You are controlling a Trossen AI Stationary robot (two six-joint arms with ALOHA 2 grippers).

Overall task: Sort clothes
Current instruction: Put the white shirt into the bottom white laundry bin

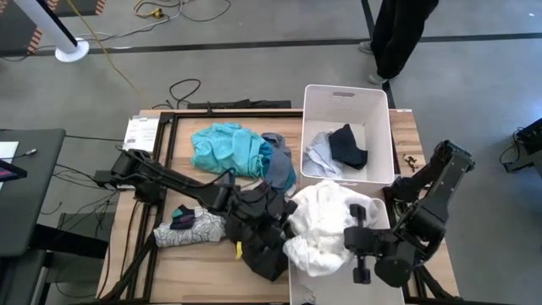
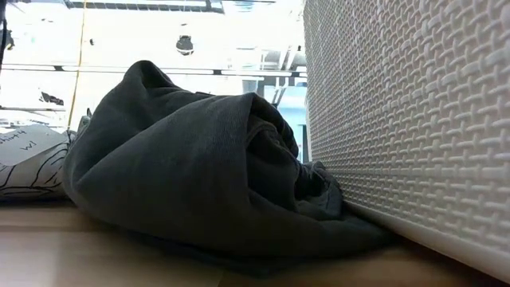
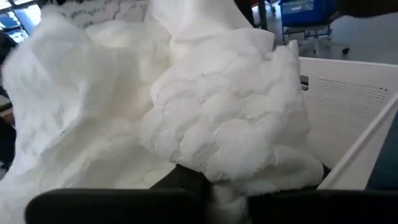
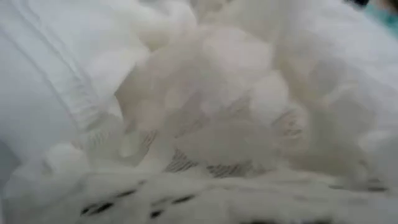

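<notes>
Two grippers met at the white garment [image 1: 322,224], heaped over the near bin [image 1: 383,219] rim. Left gripper [image 1: 284,212] against the heap's left edge, apparently pinching white fabric [image 3: 230,118]; right gripper [image 1: 360,235] against its right side, finger state impossible to tell. Teal garment [image 1: 224,148] spread mid-table, grey-blue one [image 1: 278,161] just beside it. Leaf-print white piece [image 1: 190,229] near the left front. Dark grey garment [image 2: 183,167] bunched against the bin wall [image 2: 406,112]. Far bin [image 1: 347,97] holding a black piece [image 1: 349,146] and a pale one [image 1: 320,157].
</notes>
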